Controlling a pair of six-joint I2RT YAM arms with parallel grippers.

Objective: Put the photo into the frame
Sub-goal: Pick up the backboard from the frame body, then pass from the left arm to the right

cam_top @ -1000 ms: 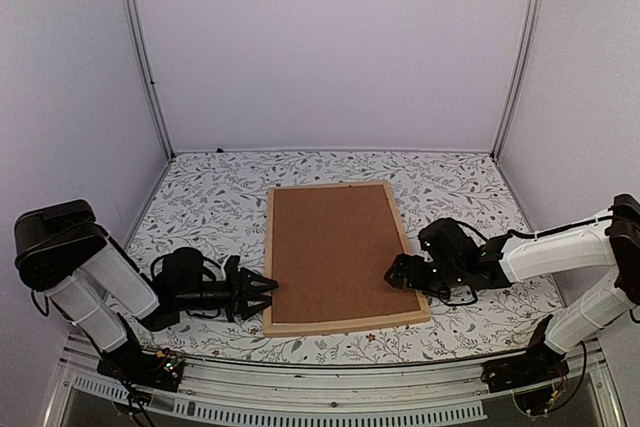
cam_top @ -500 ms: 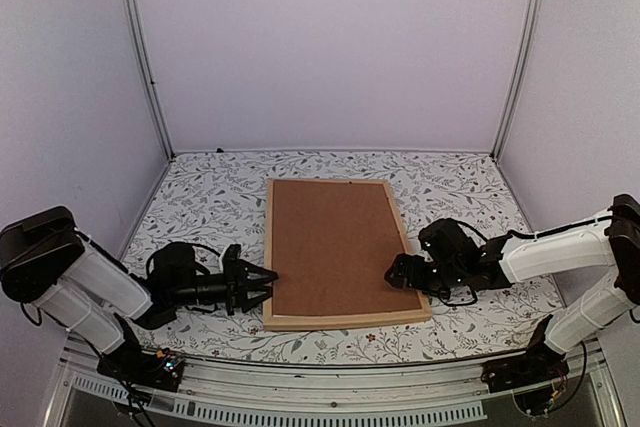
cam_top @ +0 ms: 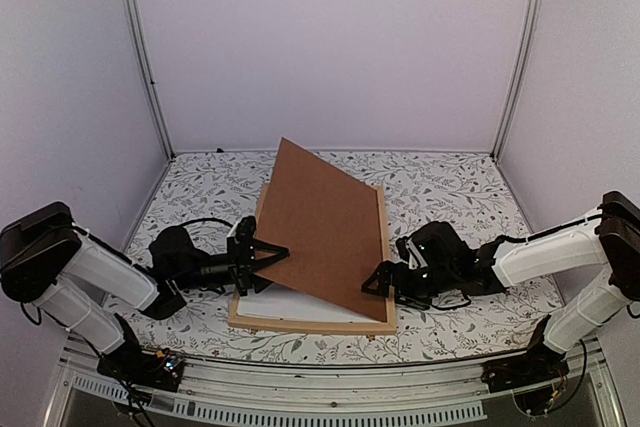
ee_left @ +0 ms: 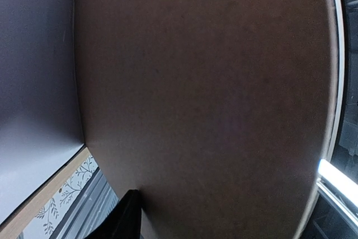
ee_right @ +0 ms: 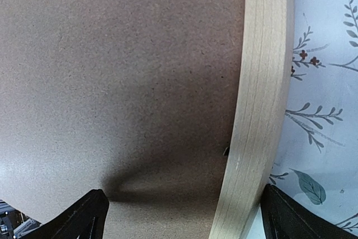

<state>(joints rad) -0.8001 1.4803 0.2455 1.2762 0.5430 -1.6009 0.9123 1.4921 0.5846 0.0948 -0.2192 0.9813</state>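
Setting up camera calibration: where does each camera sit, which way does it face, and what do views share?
Top external: high behind the arm bases, looking down on the tilted flat brown backing board, light-wood rectangular frame, left tool and right tool.
Left wrist: beneath the board, facing its underside; one own finger shows.
Right wrist: low, facing board and frame bar; both fingers show.
All share the board.

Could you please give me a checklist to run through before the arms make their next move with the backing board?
1. Is the plain brown backing board tilted clear of the thin light-wood frame on the left? Ok; its right edge sits low by the right bar.
2. Hold of the left gripper on the board's raised edge: ok.
3. Is the right gripper open? Ok.
4. Is the white sheet inside the frame exposed? Ok.
5. Is that sheet the photo? Cannot tell.
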